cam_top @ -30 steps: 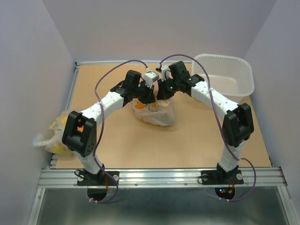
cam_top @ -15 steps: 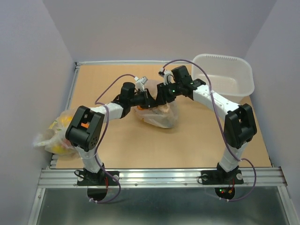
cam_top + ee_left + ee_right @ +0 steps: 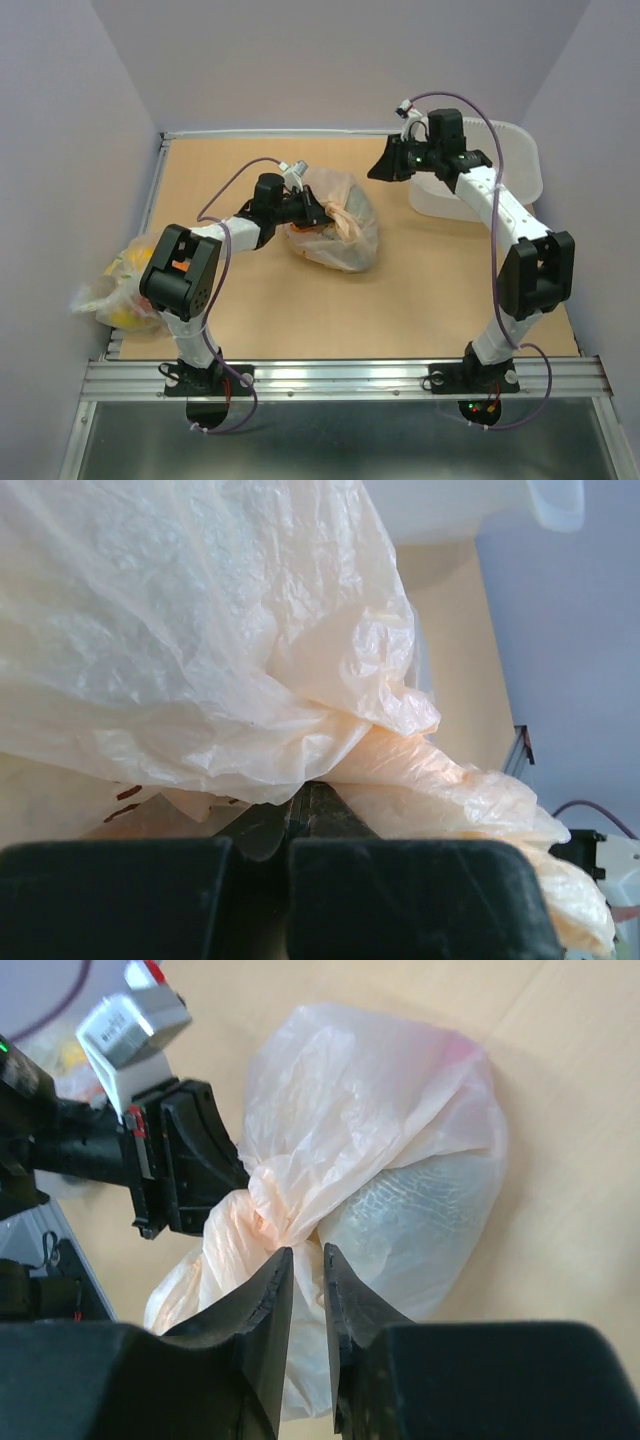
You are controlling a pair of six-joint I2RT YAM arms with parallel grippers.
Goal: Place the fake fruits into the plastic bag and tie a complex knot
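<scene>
1. Left claw [image 3: 318, 212]: in its wrist view the two fingers [image 3: 262, 830] are pressed together with only a thin seam between them, and bag film is drawn in at the tips. We read it as clamped on the plastic bag [image 3: 345, 230].
2. The bag sits directly at the tips of the left claw and swells out beyond them. In the wrist view its crinkled cream film fills the frame above the fingers.
3. The knot [image 3: 268, 1205] is a bunched twist of film right at the left claw's tip. From the right wrist view we cannot tell whether the fingers pinch the twist itself or the film just beside it.
4. Right claw [image 3: 305, 1252]: narrow, a slim gap between the fingers, nothing held.
5. The bag lies below and ahead of the right claw, apart from it. Seen through the gap, the knot falls just past the right fingertips.
6. In the top view the right claw hangs above the desk [image 3: 300, 310], well clear of the bag, with the white tub [image 3: 505, 175] just behind it.
7. A second bag [image 3: 115, 290] with yellow contents lies off the desk edge, far behind the left claw, beside that arm's elbow.
</scene>
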